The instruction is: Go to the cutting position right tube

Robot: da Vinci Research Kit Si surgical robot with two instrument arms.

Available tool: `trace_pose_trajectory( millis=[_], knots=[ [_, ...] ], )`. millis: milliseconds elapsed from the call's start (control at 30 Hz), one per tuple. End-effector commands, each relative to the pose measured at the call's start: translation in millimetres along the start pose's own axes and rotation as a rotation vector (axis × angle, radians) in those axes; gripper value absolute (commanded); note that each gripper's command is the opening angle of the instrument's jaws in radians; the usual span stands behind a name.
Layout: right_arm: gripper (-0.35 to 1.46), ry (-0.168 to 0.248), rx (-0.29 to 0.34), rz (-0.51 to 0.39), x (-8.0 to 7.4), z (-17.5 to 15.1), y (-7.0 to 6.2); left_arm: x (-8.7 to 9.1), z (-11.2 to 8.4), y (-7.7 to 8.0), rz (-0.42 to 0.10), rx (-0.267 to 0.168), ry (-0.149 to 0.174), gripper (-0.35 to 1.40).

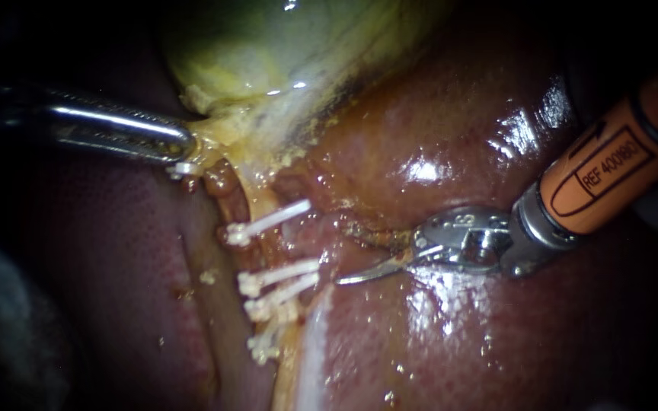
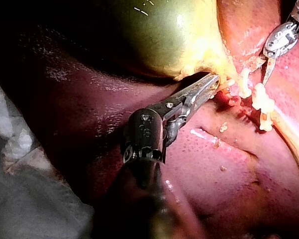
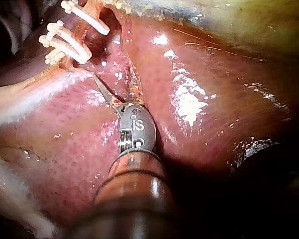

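The left instrument (image 1: 183,149) has its claw clamped on the yellow tissue at the neck of the gallbladder (image 1: 283,53), holding it up. The right instrument (image 1: 356,277) lies low over the liver (image 1: 451,137). Its curved claw looks open, with the tip just beside the ends of the white clips (image 1: 279,275). The right tube (image 1: 287,247) seems to be the strand crossing under those clips. The approach looks nearly done. What is left is to set the open claw across the tube in the gap between the clips.

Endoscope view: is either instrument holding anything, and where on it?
The left instrument grips the gallbladder by its yellowish lower edge. The right instrument holds nothing.
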Motion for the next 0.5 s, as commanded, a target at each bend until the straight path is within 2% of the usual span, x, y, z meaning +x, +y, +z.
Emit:
trace_pose_trajectory(
  millis=[33, 133, 500],
  knots=[
    [1.33, 0.003, 0.0, 0.001, 0.2, -0.2, -0.1, 0.0, 0.0, 0.0, 0.0, 0.0, 0.0, -0.35],
    [1.35, 0.014, 0.01, 0.005, 1.0, -0.9, -0.9, -0.1, -0.1, -0.1, 0.0, 0.0, 0.0, -0.35],
    [1.35, 0.054, 0.052, 0.027, 5.6, -4.1, -6.1, -0.1, -0.1, -0.2, 0.001, -0.001, -0.001, -0.35]
  ],
)
